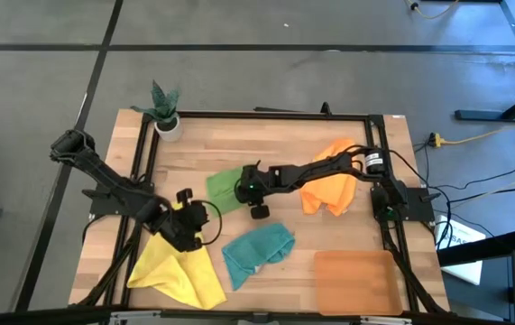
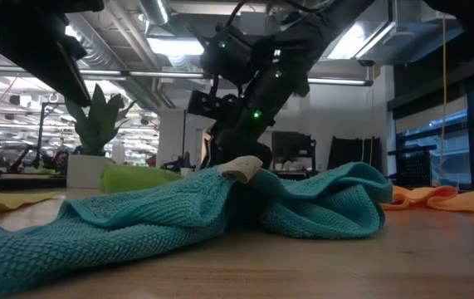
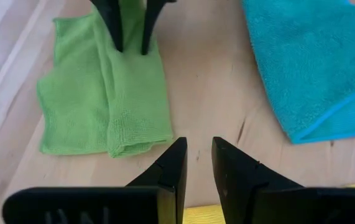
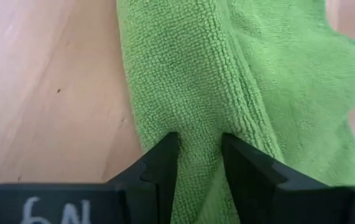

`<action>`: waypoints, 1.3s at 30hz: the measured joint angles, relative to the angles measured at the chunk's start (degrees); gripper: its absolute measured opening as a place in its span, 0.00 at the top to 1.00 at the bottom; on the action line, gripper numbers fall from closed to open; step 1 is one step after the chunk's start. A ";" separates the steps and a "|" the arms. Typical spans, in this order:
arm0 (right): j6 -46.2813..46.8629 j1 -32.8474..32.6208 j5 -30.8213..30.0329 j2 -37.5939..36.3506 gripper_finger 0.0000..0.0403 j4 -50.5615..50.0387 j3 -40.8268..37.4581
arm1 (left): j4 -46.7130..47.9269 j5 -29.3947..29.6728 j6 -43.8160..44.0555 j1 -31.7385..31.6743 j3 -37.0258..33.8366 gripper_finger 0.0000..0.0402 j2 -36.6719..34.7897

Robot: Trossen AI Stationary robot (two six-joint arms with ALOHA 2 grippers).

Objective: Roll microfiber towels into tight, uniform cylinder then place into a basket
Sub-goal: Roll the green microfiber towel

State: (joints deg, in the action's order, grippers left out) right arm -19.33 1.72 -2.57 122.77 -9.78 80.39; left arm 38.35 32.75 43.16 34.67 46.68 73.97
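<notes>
Plant pot [image 1: 169, 126] – behind green towel [image 1: 224, 188]

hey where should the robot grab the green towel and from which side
Probably the raised fold ridge running along the green towel, taken from straight above. The cloth lies flat on the table, and that doubled ridge is the only part standing up enough to pinch. The right gripper is just to one side of it with its fingers on the cloth; the left gripper hangs nearby, holding nothing.

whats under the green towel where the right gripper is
Bare wooden table shows beside the green towel. The right gripper is open over the towel; what lies beneath the cloth is covered.
</notes>
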 joint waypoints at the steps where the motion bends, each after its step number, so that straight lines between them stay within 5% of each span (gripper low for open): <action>1: 0.00 0.00 -0.27 -0.10 0.68 -0.04 0.25 | -0.02 0.00 0.00 0.12 0.00 0.83 0.00; 20: -3.53 -1.64 -0.48 -6.10 0.68 -9.93 0.28 | -0.37 1.35 -0.02 0.40 0.00 0.83 0.02; 30: -9.45 -2.54 -0.72 -6.20 0.68 -8.71 -5.94 | -0.42 2.74 -0.07 0.40 0.00 0.83 0.04; 39: -16.89 -3.04 -13.42 -6.20 0.68 0.36 -10.33 | -0.44 3.19 -0.09 0.40 0.00 0.83 0.04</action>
State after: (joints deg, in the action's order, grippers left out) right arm -36.22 -1.32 -15.98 116.57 -9.43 70.06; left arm 37.90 35.94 43.07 35.07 46.68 74.02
